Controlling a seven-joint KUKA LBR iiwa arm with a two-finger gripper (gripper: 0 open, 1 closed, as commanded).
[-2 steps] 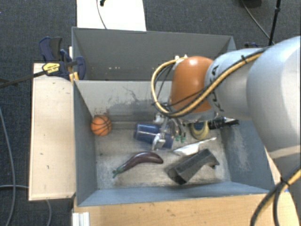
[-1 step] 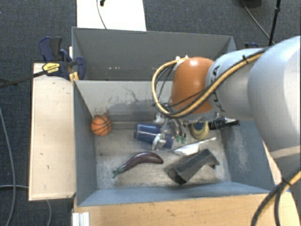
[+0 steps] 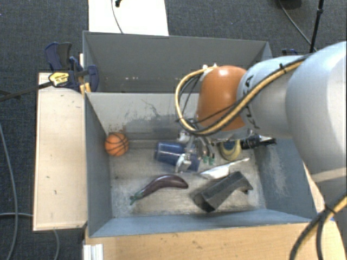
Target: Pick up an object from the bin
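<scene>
My gripper (image 3: 194,156) hangs low in the middle of the bin, below the orange cover. Its metal tip is right against the right end of a blue can (image 3: 168,152) that lies on its side. Whether it grips the can is hidden. A dark purple eggplant (image 3: 162,184) lies just in front of the can. A white flat piece (image 3: 223,170) lies to the gripper's right. Behind that piece is a yellowish tape roll (image 3: 230,149), partly covered by the arm.
A small orange basketball (image 3: 116,144) rests against the bin's left wall. A black wedge-shaped block (image 3: 222,191) lies at the front right. A black marker (image 3: 259,142) pokes out by the right wall. The arm covers the bin's right rear.
</scene>
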